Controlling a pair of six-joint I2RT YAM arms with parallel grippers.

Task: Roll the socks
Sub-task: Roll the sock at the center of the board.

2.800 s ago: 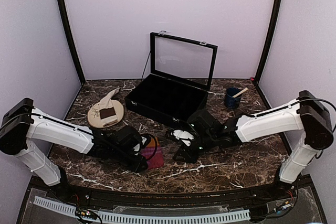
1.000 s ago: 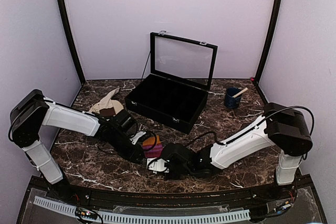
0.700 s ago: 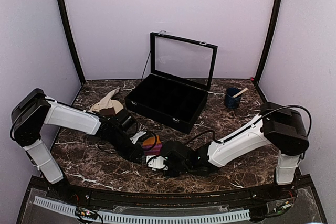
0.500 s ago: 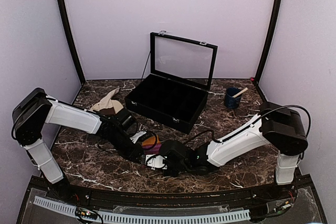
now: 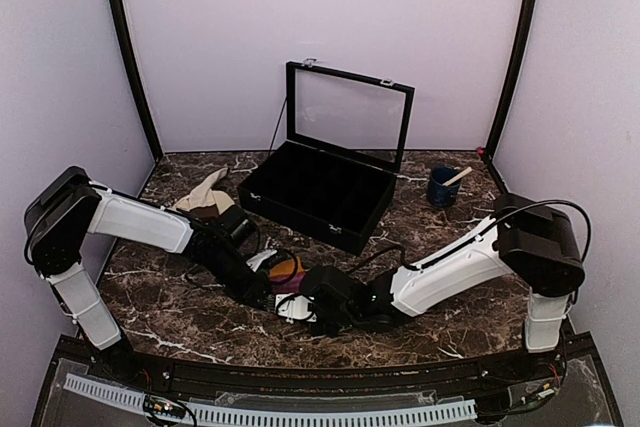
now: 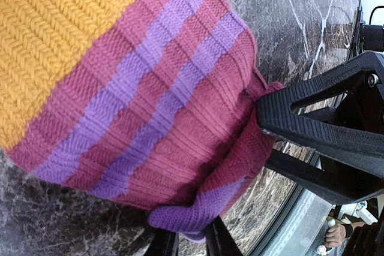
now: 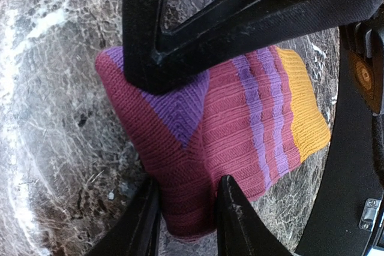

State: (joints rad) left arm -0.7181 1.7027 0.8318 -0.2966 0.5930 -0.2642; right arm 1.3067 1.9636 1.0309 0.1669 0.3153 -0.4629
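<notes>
We see the pink sock (image 7: 240,124) folded into a thick, blunt wedge on the dark veined marble table (image 5: 180,307). It sits near the front edge at the centre, between the two grippers. Its knit is chunky and ribbed: a magenta body, narrow purple stripes, a purple triangular patch at one corner, and a mustard-orange band of coarser stitches at the opposite end. The bundle's long axis runs from the purple corner to the orange band. In the top view the orange end faces far and slightly left, towards the black case (image 5: 300,219), and the magenta fold lies nearer us. The left gripper (image 6: 185,237) has its hard black jaws part open around the purple tip of the fold. The right gripper (image 7: 185,205) pinches the magenta edge, with fabric bulging between its jaws. The cream sock (image 5: 205,190) lies limp at the far left, well apart. It is soft beige with a dark brown band, its long axis slants from near-left to far-right, and the left arm partly hides it.
</notes>
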